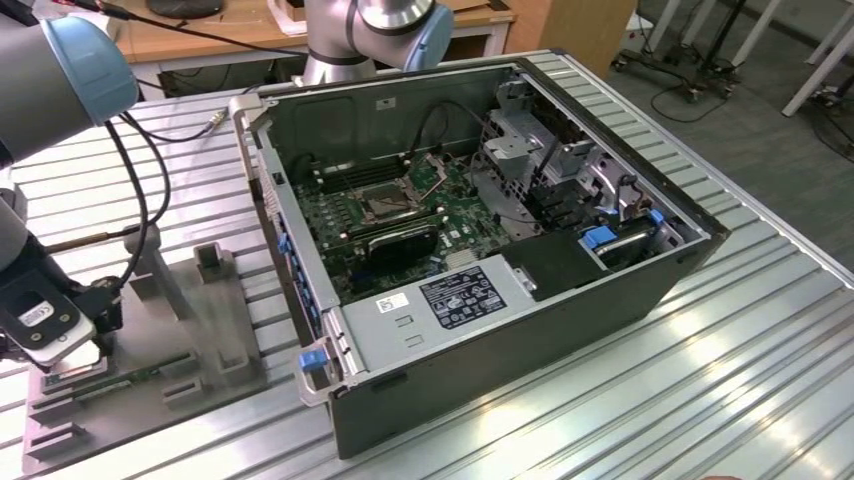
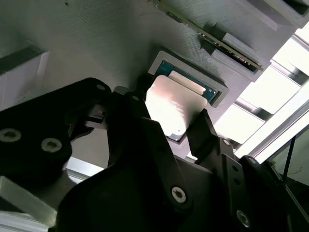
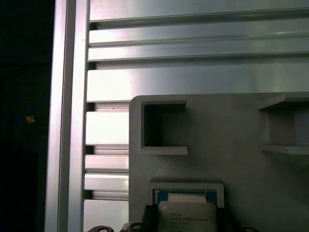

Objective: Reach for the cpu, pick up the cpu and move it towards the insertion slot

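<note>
Grey tray on ribbed table, cpu flat, face-up in recess, open claw astride it.

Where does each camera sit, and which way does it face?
Exterior view: off the arm, above, looking down into the open computer case with its insertion slot, the grey tray beside it; the arm shows at the exterior view's left.
Second wrist view: on the wrist, looking slantwise past the gripper at the cpu.
First wrist view: on the wrist, facing the tray squarely; the gripper peeks in.
Both wrist views share the cpu in the tray's recess.
</note>
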`<state>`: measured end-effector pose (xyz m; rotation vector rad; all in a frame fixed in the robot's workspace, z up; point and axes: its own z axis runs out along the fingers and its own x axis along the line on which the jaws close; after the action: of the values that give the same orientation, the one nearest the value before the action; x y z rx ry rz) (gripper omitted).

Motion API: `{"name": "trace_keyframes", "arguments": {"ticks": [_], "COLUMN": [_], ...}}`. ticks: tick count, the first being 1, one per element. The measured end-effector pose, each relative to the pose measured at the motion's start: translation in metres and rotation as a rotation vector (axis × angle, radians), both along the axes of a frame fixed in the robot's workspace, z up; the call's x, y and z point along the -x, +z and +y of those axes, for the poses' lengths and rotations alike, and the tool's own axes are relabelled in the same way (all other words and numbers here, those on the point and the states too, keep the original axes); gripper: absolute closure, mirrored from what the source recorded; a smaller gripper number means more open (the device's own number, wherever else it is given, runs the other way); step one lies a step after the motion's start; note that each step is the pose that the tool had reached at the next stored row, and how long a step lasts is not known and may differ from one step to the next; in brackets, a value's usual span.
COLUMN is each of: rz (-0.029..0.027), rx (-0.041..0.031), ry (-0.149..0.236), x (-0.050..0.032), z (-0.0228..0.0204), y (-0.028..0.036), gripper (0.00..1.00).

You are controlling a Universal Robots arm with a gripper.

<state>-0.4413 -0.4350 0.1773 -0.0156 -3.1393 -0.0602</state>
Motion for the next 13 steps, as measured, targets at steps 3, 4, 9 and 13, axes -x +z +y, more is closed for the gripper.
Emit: {"name": "trace_keyframes", "arguments": {"ticks": [3,4,9,13], "rz": [0.0001,0.0001,0.0000,0.0001], "rx": [0.0000,0.0000,0.0001,0.0032], "ry": [0.000,0.000,0.000,0.000], "x": [0.0000,0.0000,0.0000,0.0000], "z": [0.0000,0.0000,0.0000,-0.0001], "y": [0.0000,0.0000,0.0001,0.0037], "gripper": [0.45,0.45,0.45,0.45]}}
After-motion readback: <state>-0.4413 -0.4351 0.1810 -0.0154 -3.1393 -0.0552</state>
